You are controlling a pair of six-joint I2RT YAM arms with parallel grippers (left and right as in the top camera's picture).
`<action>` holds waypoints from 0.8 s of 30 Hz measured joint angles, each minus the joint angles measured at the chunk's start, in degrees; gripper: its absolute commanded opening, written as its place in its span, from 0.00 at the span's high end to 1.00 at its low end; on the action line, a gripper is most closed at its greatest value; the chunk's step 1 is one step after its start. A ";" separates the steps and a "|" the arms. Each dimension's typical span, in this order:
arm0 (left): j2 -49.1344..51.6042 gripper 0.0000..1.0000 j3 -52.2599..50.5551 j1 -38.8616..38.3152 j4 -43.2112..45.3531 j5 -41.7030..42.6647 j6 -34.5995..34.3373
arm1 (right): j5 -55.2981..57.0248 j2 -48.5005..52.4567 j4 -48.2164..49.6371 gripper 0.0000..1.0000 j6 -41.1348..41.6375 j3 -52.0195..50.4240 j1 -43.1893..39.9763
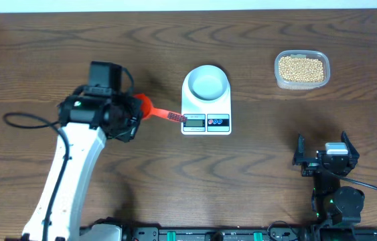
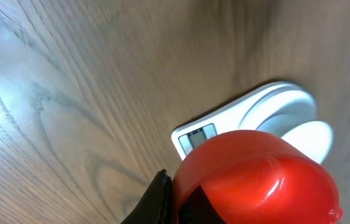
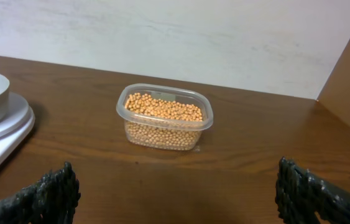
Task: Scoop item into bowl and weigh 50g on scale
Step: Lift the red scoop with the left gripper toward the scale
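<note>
Overhead, the red scoop (image 1: 144,106) is seen clamped in the left gripper (image 1: 133,111) at the scale's (image 1: 205,108) nine o'clock; the right gripper (image 3: 176,171) is spread over open table (image 3: 243,143).

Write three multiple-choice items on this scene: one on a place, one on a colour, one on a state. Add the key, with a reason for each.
1. Where does the bowl stand?
A. on the scale
B. on a shelf
C. in a drawer

2. What colour is the scoop?
A. blue
B. red
C. green

3. How is the right hand?
A. shut on a cup
B. shut on a cloth
C. open and empty

Key: 1 A, the overhead view shows it resting on top; 2 B, red in both the overhead and left wrist views; 3 C, its jaws stand wide apart with nothing between.
</note>
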 measured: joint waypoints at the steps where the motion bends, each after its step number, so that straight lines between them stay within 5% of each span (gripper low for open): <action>1: 0.52 0.93 0.00 -0.37 0.20 0.00 0.00 | 0.04 0.00 0.00 0.01 -0.09 0.00 -0.02; 11: 3.17 0.93 0.00 -5.95 8.39 -0.17 -0.04 | -1.64 0.00 0.63 0.01 1.31 0.00 -0.02; 24: 3.17 0.93 0.00 -8.50 13.53 -0.17 -6.27 | -11.54 0.83 0.94 0.01 27.06 3.15 0.00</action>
